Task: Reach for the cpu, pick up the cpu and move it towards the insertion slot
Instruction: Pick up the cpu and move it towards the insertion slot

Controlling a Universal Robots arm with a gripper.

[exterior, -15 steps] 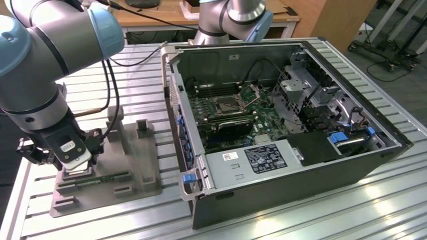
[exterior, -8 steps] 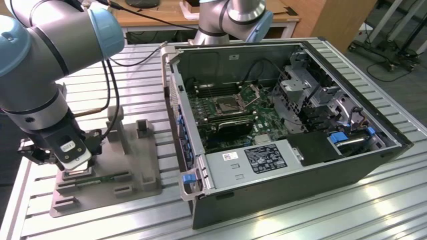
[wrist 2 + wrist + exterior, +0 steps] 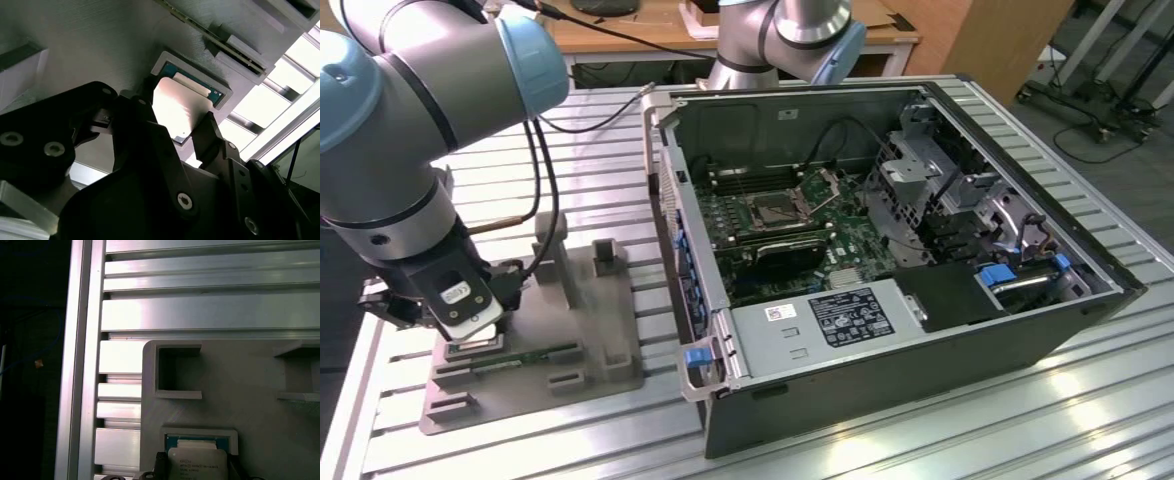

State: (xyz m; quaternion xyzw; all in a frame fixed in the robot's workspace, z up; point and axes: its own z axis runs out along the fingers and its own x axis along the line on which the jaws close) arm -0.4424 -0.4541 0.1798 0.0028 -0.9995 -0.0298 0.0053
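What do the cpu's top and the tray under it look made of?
The cpu seems topped with bare metal, smooth and satin: it glares pale. The tray looks like matte grey plastic, perhaps printed: fine lines cross its surface.

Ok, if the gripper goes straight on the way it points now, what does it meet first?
Most likely the cpu, lying in its recess in the grey tray; the gripper points squarely at it. Depth is hard to judge.

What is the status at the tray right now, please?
Gripper low over the cpu, grip unconfirmed. Cpu seated in its grey tray recess. Insertion slot off in the computer case. No obstruction seen around the cpu.
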